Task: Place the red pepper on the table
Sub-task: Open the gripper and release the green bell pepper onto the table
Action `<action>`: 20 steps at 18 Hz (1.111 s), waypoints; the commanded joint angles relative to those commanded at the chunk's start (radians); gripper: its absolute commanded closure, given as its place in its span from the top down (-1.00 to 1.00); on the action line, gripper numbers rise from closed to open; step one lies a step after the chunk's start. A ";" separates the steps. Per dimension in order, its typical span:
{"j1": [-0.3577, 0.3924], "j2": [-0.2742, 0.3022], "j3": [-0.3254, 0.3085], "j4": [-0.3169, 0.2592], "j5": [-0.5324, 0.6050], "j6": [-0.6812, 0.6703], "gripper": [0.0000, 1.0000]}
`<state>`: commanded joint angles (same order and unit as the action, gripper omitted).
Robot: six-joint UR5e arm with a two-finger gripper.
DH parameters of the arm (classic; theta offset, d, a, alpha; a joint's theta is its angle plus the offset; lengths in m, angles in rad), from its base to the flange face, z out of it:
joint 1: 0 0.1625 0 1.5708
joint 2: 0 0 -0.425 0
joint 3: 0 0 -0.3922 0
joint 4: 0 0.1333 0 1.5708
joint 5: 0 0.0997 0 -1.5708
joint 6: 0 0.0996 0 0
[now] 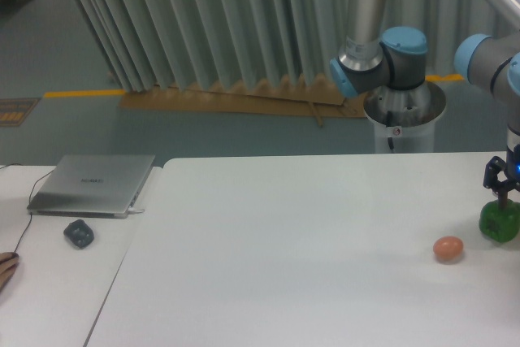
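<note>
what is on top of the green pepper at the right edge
The gripper overlaps the green pepper in this view. Whether its dark fingers are shut on it cannot be told. No red pepper shows.

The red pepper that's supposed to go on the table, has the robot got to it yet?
Nothing looks done: no red pepper shows anywhere in this view. The big white table holds only an egg and a green pepper. The gripper overlaps the green pepper at the right edge in this view; I can't tell whether its fingers grip it. The whole placing is left.
</note>
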<state>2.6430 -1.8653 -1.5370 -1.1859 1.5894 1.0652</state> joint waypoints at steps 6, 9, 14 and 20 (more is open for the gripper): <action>0.003 -0.002 0.000 0.000 0.007 0.001 1.00; 0.005 0.000 0.000 0.000 0.006 -0.001 1.00; 0.006 0.000 0.000 0.002 0.001 -0.001 1.00; 0.005 -0.002 0.000 0.008 0.000 -0.071 1.00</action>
<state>2.6476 -1.8669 -1.5370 -1.1781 1.5892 0.9940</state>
